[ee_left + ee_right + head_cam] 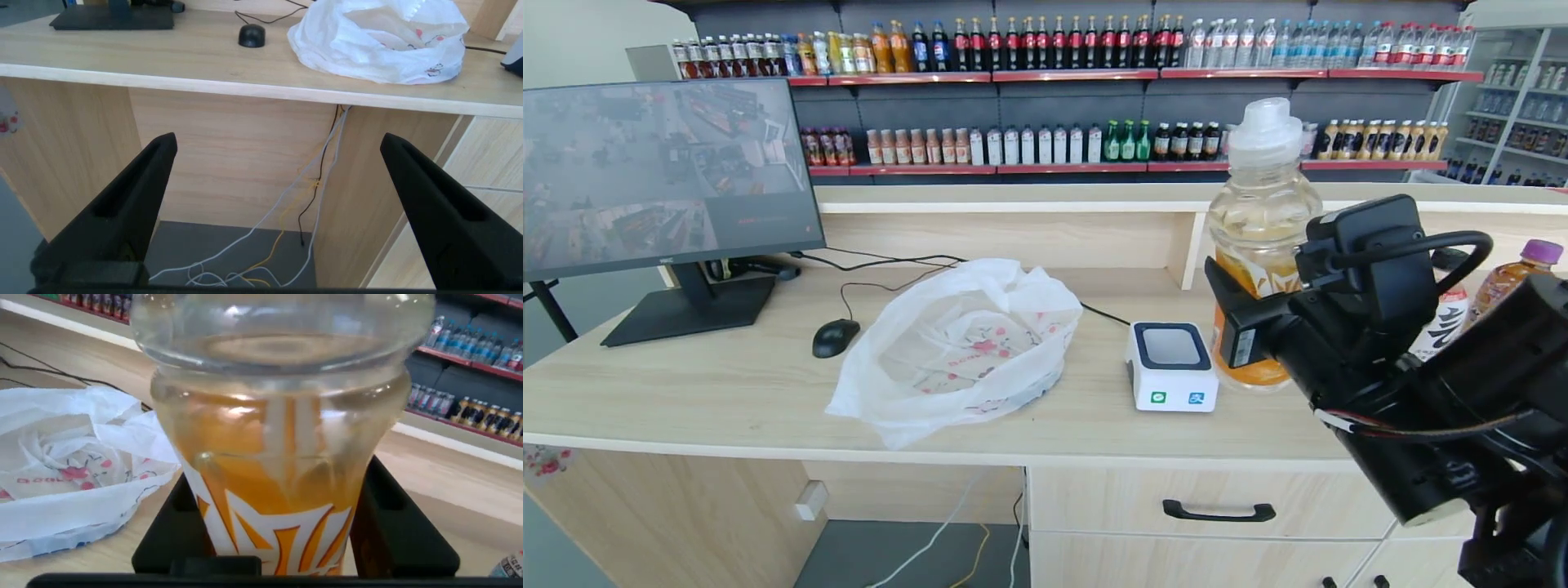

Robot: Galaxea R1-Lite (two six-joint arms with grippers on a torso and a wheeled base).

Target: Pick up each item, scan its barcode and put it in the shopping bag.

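Observation:
My right gripper (1241, 322) is shut on an orange drink bottle (1262, 237) with a white cap, held upright just right of the white barcode scanner (1172, 365) on the counter. In the right wrist view the bottle (282, 469) stands between the black fingers (176, 531). The white shopping bag (960, 347) lies open on the counter left of the scanner, and also shows as the bag (384, 37) in the left wrist view. My left gripper (282, 212) hangs open below the counter's front edge, in front of the cabinet panel.
A monitor (662, 175) and a black mouse (835, 336) stand at the counter's left. More bottles (1515, 273) wait at the right behind my right arm. Cables (315, 204) hang under the counter. A drawer handle (1217, 512) sits below the scanner.

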